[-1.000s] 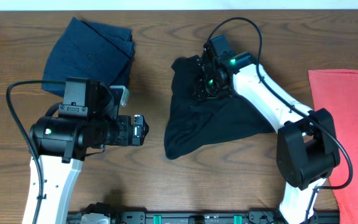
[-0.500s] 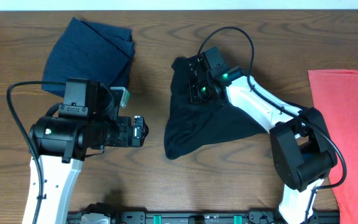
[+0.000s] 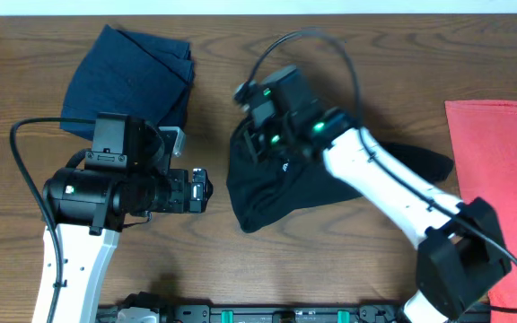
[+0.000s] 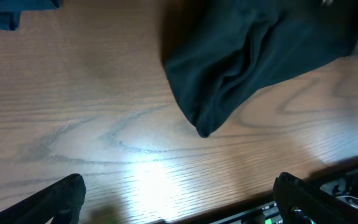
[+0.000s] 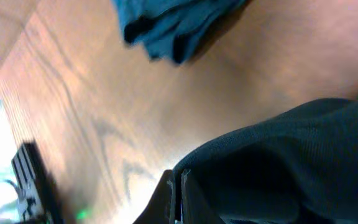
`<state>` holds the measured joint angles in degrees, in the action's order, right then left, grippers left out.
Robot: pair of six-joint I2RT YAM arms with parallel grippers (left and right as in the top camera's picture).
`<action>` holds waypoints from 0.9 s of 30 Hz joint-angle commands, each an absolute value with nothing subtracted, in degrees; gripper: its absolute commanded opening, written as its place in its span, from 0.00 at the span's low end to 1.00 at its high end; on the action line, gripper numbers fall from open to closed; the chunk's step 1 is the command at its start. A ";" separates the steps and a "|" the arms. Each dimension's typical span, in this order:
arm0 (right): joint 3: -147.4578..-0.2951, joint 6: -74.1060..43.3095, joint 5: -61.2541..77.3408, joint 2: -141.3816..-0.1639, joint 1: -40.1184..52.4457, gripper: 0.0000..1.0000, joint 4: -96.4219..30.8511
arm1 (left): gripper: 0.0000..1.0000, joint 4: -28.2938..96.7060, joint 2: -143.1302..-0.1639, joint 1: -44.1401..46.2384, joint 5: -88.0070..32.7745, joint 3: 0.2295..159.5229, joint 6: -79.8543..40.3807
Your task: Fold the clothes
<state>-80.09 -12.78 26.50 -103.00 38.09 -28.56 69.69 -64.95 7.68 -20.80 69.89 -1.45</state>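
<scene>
A black garment [image 3: 281, 184] lies crumpled at the table's middle; it also shows in the left wrist view [image 4: 241, 56] and the right wrist view [image 5: 291, 162]. My right gripper [image 3: 251, 135] is shut on the garment's upper left edge, the fingers [image 5: 177, 196] pinching cloth. My left gripper [image 3: 205, 190] is open and empty, just left of the garment, with its fingers [image 4: 179, 202] wide apart over bare wood. A folded dark blue garment [image 3: 133, 76] lies at the far left; it also shows in the right wrist view [image 5: 173, 25]. A red shirt [image 3: 501, 170] lies at the right edge.
The wooden table [image 3: 214, 260] has a dark rail with green lights along its front edge [image 3: 267, 314]. The right arm [image 3: 384, 193] stretches across the black garment's right part.
My right gripper has shut on the black garment's upper edge and lifted it. The right arm swung left with it. The left arm has not moved.
</scene>
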 commanded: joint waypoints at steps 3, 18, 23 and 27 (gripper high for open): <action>-80.14 -15.03 13.78 -105.01 43.31 0.28 -30.83 | 0.98 70.52 -65.10 7.86 -19.84 69.60 -1.08; -80.12 -20.05 19.59 -105.21 25.93 0.54 -35.03 | 0.98 67.57 -66.39 8.93 -20.08 69.60 -1.10; -80.12 -22.94 21.74 -110.08 26.89 0.58 -33.08 | 0.98 65.71 -67.94 10.44 -20.05 69.60 -1.10; -80.12 -23.86 28.16 -115.35 29.17 0.59 -26.41 | 0.98 66.08 -68.79 10.85 -20.05 69.60 -1.10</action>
<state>-80.07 -21.82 21.85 -111.68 27.14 -28.49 65.78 -68.27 10.59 -20.58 69.89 -1.45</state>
